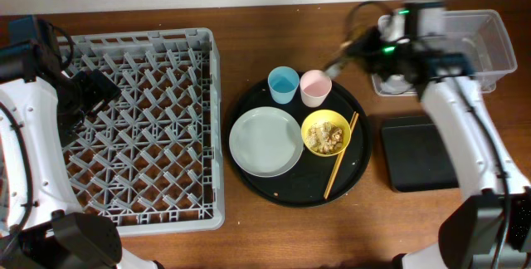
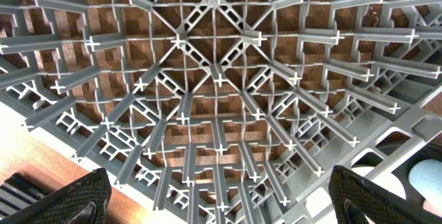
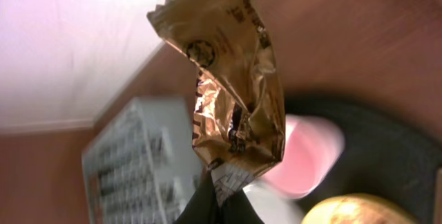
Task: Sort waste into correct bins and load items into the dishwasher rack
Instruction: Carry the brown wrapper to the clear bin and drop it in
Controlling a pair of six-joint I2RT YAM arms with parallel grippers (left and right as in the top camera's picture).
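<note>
My right gripper (image 3: pixel 221 200) is shut on the gold-brown snack wrapper (image 3: pixel 235 92) and holds it in the air; in the overhead view this gripper (image 1: pixel 340 61) is just beyond the round tray's far right edge. The blue cup (image 1: pixel 284 84), pink cup (image 1: pixel 315 87), grey-green plate (image 1: pixel 265 141), yellow bowl (image 1: pixel 326 133) with food scraps, and chopsticks (image 1: pixel 341 154) all sit on the round black tray (image 1: pixel 365 169). My left gripper (image 2: pixel 221 189) is open and empty above the grey dishwasher rack (image 1: pixel 216 95). The rack holds nothing.
The clear tub (image 1: pixel 489 53) stands at the back right, partly hidden by my right arm. The shallow black tray (image 1: pixel 419 153) lies in front of it. The rack's pegs (image 2: pixel 221 79) fill the left wrist view.
</note>
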